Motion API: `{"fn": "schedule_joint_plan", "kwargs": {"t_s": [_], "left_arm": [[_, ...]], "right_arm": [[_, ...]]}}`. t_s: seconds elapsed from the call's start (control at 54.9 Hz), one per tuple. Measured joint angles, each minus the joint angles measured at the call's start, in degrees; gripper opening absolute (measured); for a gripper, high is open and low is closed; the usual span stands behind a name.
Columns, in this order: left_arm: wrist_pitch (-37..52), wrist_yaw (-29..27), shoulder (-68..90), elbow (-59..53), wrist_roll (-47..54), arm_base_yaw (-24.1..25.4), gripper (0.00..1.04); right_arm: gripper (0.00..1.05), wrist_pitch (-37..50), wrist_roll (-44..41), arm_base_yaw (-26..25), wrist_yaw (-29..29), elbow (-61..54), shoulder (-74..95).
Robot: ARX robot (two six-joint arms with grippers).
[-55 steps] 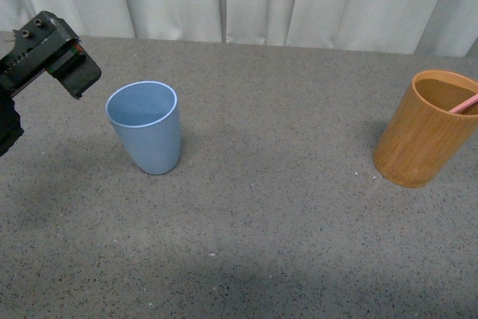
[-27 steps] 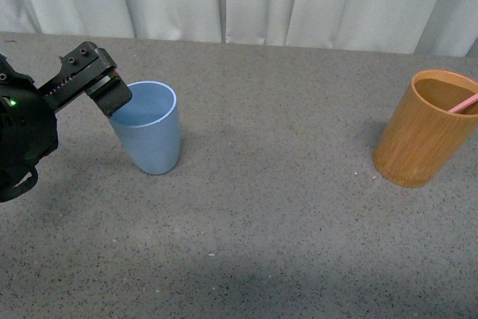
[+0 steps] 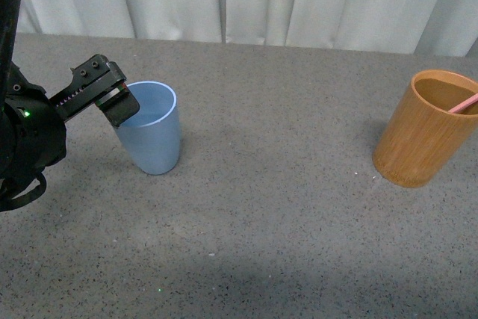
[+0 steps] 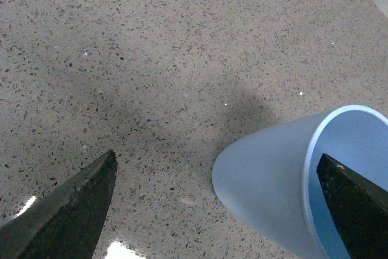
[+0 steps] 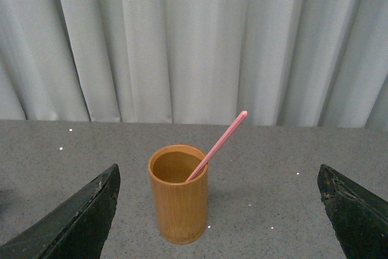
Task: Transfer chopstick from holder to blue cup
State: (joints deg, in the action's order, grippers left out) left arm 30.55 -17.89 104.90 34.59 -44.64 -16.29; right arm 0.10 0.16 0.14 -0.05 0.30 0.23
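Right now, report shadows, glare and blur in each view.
Front view: evenly lit and sharp, with a broad dim shadow band across the near table. Left wrist view: a dark shadow falls beside the blue cup; white glare spots sit by the dark left gripper's finger. Right wrist view: holder and chopstick crisp; right gripper's fingers mere silhouettes.

Mid-left of frame: my left gripper sits at the rim of the blue cup. Far right: orange holder, pink chopstick leaning inside it.
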Motion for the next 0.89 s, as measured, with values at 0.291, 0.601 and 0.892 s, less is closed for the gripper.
{"fn": "schedule_joint_plan", "kwargs": {"t_s": [0.291,0.601,0.892], "left_arm": [[-1.3,-1.4,1.0,0.6,1.2,-0.3,0.89],[-0.4,-0.3,1.4,0.7,2.0,-0.6,0.42],[0.5,1.2,0.8,0.3,2.1,-0.6,0.04]], "right_arm": [[0.95,0.0,0.0,0.0,0.0,0.0,0.0],[0.95,0.0,0.0,0.0,0.0,0.0,0.0],[0.95,0.0,0.0,0.0,0.0,0.0,0.0]]}}
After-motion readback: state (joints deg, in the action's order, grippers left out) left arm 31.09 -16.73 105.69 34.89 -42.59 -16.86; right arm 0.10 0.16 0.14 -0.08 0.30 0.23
